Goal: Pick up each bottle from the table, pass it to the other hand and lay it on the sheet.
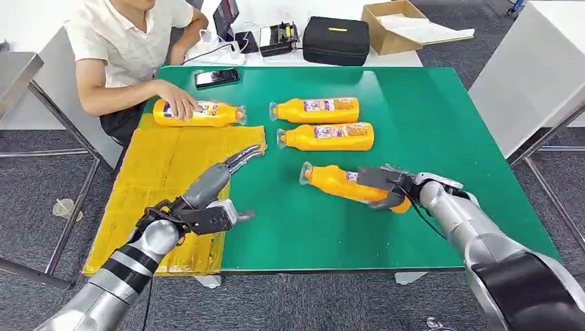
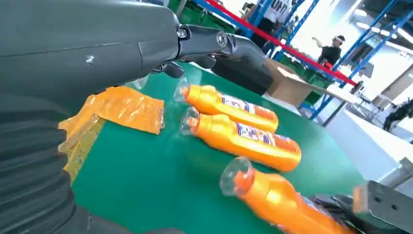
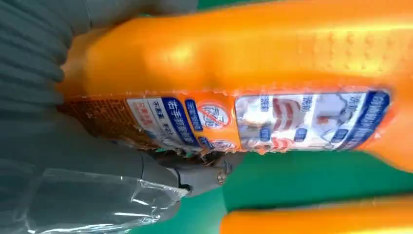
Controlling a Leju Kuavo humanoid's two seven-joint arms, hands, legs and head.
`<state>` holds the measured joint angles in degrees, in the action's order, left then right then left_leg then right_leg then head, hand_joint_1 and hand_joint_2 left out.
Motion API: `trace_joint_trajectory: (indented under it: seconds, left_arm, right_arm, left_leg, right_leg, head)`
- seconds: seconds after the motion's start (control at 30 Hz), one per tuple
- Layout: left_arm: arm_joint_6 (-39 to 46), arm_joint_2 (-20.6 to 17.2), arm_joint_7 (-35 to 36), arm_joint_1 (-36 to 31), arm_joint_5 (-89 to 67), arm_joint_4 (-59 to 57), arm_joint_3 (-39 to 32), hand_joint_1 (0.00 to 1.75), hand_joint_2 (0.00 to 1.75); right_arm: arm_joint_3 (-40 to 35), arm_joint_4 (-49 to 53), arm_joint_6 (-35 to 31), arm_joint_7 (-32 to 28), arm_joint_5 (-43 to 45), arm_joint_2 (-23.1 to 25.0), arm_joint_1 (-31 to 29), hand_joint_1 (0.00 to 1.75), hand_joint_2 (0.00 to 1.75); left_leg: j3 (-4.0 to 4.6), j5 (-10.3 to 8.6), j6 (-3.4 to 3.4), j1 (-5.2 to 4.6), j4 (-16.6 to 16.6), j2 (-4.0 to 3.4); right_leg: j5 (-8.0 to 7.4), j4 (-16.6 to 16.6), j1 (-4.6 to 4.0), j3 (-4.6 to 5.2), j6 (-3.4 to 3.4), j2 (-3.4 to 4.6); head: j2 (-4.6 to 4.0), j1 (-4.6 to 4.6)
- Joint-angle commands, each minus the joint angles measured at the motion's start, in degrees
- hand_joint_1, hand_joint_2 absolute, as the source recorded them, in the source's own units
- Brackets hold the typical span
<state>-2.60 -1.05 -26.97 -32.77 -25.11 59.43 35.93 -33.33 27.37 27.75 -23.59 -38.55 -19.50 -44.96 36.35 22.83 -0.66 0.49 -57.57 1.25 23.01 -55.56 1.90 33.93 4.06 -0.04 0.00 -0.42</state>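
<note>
Right, head view first: right hand (image 1: 390, 186) is wrapped round the base half of the nearest bottle (image 1: 338, 181), which lies on its side on the green table (image 1: 441, 124). Its long axis runs slantwise, clear cap away from the hand twd the robot's left and a bit further out, base tucked under the fingers. Beyond that hand, two more bottles lie side by side, parallel, caps also twd the left: the middle bottle (image 1: 325, 136) and the far bottle (image 1: 316, 109), close but w/ a thin gap btwn them. Left hand (image 1: 238, 160) hangs over the edge of the yellow sheet (image 1: 159, 179), fingers stretched fwd and slightly apart, holding nothing. Well beyond it a fourth bottle (image 1: 199, 113) lies across the sheet's far edge, cap twd the right, w/ a person's hand (image 1: 181, 105) resting on it.

Left wrist view: dark fingers (image 2: 214, 43) reach out straight, nothing btwn them. Ahead of them the three table bottles lie in a row, clear caps facing the cam side; the sheet's corner sits just beside the hand.

Right wrist view: orange body and blue-white label of the nearest bottle sit right against the palm, w/ the thick grey thumb (image 3: 146, 170) pressed along its side. Another orange bottle edge (image 3: 316, 217) shows just past it on the green.
</note>
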Motion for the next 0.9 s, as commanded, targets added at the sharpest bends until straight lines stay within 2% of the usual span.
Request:
trace_joint_trajectory:
  seconds: [0.03,0.13,0.17,0.23,0.3,0.4,0.47,0.5,0.63,0.73,0.8,0.83,0.87,0.9]
  left_arm:
    - [3.45,1.29,0.63,0.94,1.26,0.32,0.0,0.0,1.75]
    - [3.45,1.29,0.63,0.94,1.26,0.32,0.0,0.0,1.75]
    - [3.45,1.27,0.63,0.9,1.26,0.33,-0.02,0.0,1.75]
    - [3.45,1.24,0.63,0.88,1.26,0.33,-0.05,0.0,1.75]
    - [6.23,3.0,0.8,2.95,2.75,1.72,-2.91,0.0,1.75]
    - [11.13,6.49,1.01,8.29,5.19,5.79,-6.56,0.0,1.75]
    - [10.83,8.72,1.41,12.24,11.46,8.56,-9.11,0.0,1.75]
    - [10.93,8.82,1.46,13.85,12.59,9.79,-8.5,0.0,1.75]
    - [11.29,8.59,1.4,13.93,12.8,9.84,-8.13,0.0,1.75]
    - [8.37,11.02,1.3,17.76,22.07,11.47,-9.98,0.0,1.75]
    - [3.22,12.09,2.54,19.38,32.14,11.49,-9.44,0.0,1.75]
    - [1.68,13.04,2.02,19.46,36.4,10.76,-9.36,0.0,1.75]
    - [0.81,13.65,2.27,19.02,38.51,10.1,-9.24,0.0,1.75]
    - [-2.35,14.79,3.39,18.28,45.04,8.31,-9.88,0.0,1.75]
  right_arm:
    - [-4.38,6.17,-8.81,-2.94,8.21,0.4,0.71,1.75,1.75]
    - [-4.38,6.17,-8.81,-2.94,8.21,0.4,0.71,1.75,1.75]
    - [-4.37,6.16,-8.83,-2.94,8.21,0.29,0.69,1.75,1.75]
    - [-4.37,6.15,-8.86,-2.94,8.21,0.19,0.68,1.75,1.75]
    - [-2.35,8.56,-12.56,-4.39,10.47,1.12,2.17,1.75,1.75]
    - [1.04,15.46,-16.83,-3.47,13.3,2.29,5.82,1.75,1.75]
    - [4.29,20.99,-18.36,-2.44,15.34,2.24,9.35,1.75,1.75]
    - [5.44,23.91,-18.91,-2.19,15.46,1.79,11.33,1.75,1.75]
    - [5.92,24.68,-18.87,-1.85,15.4,1.44,11.91,1.75,1.75]
    - [11.19,30.42,-20.66,-4.24,17.43,2.77,16.77,1.75,1.75]
    - [12.97,34.15,-18.11,-4.7,18.68,4.05,19.61,1.75,1.75]
    - [12.5,35.02,-15.59,-5.9,19.96,5.06,20.28,1.75,1.75]
    - [12.28,35.15,-14.3,-6.88,21.1,6.33,20.47,1.75,1.75]
    - [11.86,34.93,-11.45,-8.67,23.57,7.97,20.57,1.75,1.75]
  left_leg:
    - [-0.13,0.08,0.01,0.02,0.02,-0.2]
    - [-0.1,0.06,0.01,0.03,0.0,-0.17]
    - [-0.33,0.25,0.03,0.09,-0.1,-0.32]
    - [-0.18,0.14,0.01,0.06,-0.05,-0.21]
    - [-0.11,0.1,0.01,0.05,-0.04,-0.21]
    - [-0.11,0.1,0.01,0.04,0.02,-0.26]
    - [-0.17,0.14,0.0,0.04,0.03,-0.28]
    - [-0.15,0.12,0.0,0.03,0.05,-0.26]
    - [-0.2,0.23,0.02,0.05,-0.03,-0.18]
    - [-0.04,0.18,0.02,0.04,-0.02,-0.18]
    - [0.0,0.13,0.02,0.05,0.08,-0.12]
    - [-0.32,0.32,0.03,0.1,0.03,-0.26]
    - [-0.03,0.17,0.02,0.06,0.05,-0.14]
    - [-0.16,0.26,0.02,0.08,0.01,-0.23]
  right_leg:
    - [0.02,0.03,-0.05,-0.07,-0.14,0.15]
    - [0.04,0.01,-0.05,-0.02,-0.14,0.11]
    - [0.17,-0.05,-0.15,-0.25,-0.35,0.17]
    - [0.09,-0.01,-0.1,-0.11,-0.23,0.1]
    - [0.05,-0.01,-0.07,-0.04,-0.18,0.13]
    - [0.03,0.04,-0.06,-0.05,-0.17,0.18]
    - [0.06,0.06,-0.07,-0.12,-0.19,0.19]
    - [0.05,0.07,-0.05,-0.09,-0.17,0.18]
    - [0.18,0.02,-0.09,-0.16,-0.24,0.08]
    - [0.13,0.01,-0.08,0.01,-0.22,0.09]
    - [0.08,0.11,-0.07,0.04,-0.15,0.05]
    - [0.23,0.12,-0.16,-0.29,-0.34,0.1]
    - [0.12,0.09,-0.08,-0.01,-0.19,0.05]
    - [0.18,0.07,-0.12,-0.13,-0.26,0.11]
  head:
    - [0.0,0.0]
    - [0.0,0.02]
    - [0.0,0.02]
    - [0.0,0.0]
    - [0.0,0.02]
    - [0.0,0.02]
    - [0.0,0.02]
    - [0.0,0.02]
    - [0.0,0.02]
    - [0.0,0.02]
    - [0.0,0.02]
    - [0.0,0.02]
    - [0.0,0.02]
    - [0.0,0.02]
